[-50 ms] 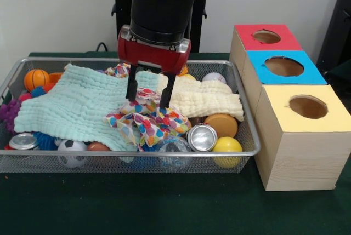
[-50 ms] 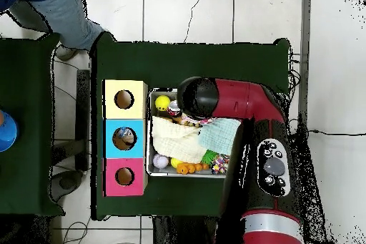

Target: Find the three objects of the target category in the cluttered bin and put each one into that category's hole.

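Polka-dot cloth [image 1: 147, 122] lies bunched mid-basket under the end effector [image 1: 148, 101], whose fingers stand fully open and touch it, so the search step seems in hand; next, lift it aside off the cans [image 1: 202, 137] and balls [image 1: 227, 148].

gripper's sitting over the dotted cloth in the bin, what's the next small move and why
Probably close on the dotted cloth and lift it aside: the open gripper straddles its bunched top, and it covers part of the bin.
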`<action>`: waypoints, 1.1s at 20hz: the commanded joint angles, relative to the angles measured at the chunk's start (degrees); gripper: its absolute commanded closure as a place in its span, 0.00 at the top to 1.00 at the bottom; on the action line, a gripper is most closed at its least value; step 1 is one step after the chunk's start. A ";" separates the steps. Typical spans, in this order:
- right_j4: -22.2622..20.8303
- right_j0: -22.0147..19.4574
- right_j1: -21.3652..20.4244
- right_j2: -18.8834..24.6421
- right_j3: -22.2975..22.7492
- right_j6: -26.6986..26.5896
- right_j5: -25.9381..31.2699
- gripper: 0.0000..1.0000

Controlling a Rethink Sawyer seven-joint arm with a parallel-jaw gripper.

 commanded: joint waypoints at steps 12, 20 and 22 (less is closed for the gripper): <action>-0.99 1.77 4.45 -2.27 4.31 6.47 7.99 1.00; -0.56 3.24 4.56 -4.89 5.74 7.31 8.03 1.00; -0.22 3.21 4.97 -4.76 5.60 6.81 8.19 1.00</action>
